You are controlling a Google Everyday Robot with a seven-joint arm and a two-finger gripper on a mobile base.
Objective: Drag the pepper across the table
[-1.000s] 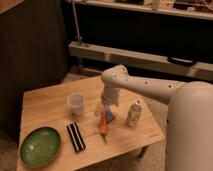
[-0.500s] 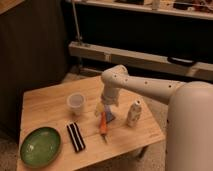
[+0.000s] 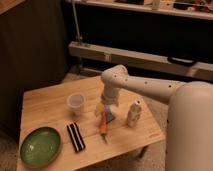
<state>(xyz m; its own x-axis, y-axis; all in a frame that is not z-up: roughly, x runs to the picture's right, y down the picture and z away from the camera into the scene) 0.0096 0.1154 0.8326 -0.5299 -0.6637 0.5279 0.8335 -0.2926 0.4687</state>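
Camera view: the white arm point(image 3: 145, 87) reaches in from the right and bends down over the middle of the table point(image 3: 50, 107). The gripper point(image 3: 103, 108) hangs right above the top end of the pepper point(image 3: 103, 125). Its two fingers are spread wide, and they are not holding anything.

The pepper lies flat on the wood near the front edge, with its thin end pointing to the front. A pale blue flat piece point(image 3: 110, 117) sits just beside its top end. The cup point(image 3: 75, 102) is to its left and the small white bottle point(image 3: 133, 114) is to its right. A green plate point(image 3: 40, 146) and a black striped block point(image 3: 76, 136) sit nearer the front left corner.

Nothing has moved in the last second. The arm is in the same spot, the fingers are just as wide, and the pepper has not slid. So the dragging has not started yet. I think the gripper must first come down onto the pepper and then pull it along the wood.
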